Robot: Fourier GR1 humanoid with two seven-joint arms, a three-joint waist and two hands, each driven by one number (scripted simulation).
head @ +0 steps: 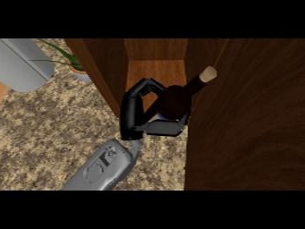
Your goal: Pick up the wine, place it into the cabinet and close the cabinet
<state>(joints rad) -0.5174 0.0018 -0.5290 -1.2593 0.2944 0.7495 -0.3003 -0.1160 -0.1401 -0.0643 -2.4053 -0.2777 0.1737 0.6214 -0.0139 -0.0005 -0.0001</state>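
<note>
Dark brown glass wine bottle (175, 99) w/ a slim neck and pale tan cork-coloured top sits at the mouth of the dark wooden cabinet (260, 112), tilted so the neck leans up and to the right, top end touching or just beside the cabinet's open door panel on the right. Bottle body is rounded, near black-brown, w/ a bit of pale label showing low down behind the fingers. One black hand (141, 114) on a grey forearm comes in from the lower edge; which arm it is can't be told from this view alone, but it reads as the left hand. Its fingers and thumb are curled round the bottle's lower body, grasping it, fingers arching over the left side and thumb part below. Inside the cabinet a lighter brown wooden shelf floor (156, 71) shows behind the bottle, between the left wall and the door. Speckled beige stone counter (42, 134) spreads left and below. At upper left a light grey rounded object (16, 62) lies on the counter, and near it a green-leaved potted plant (67, 58) stands just beside the cabinet's left wall. Other hand not seen
</note>
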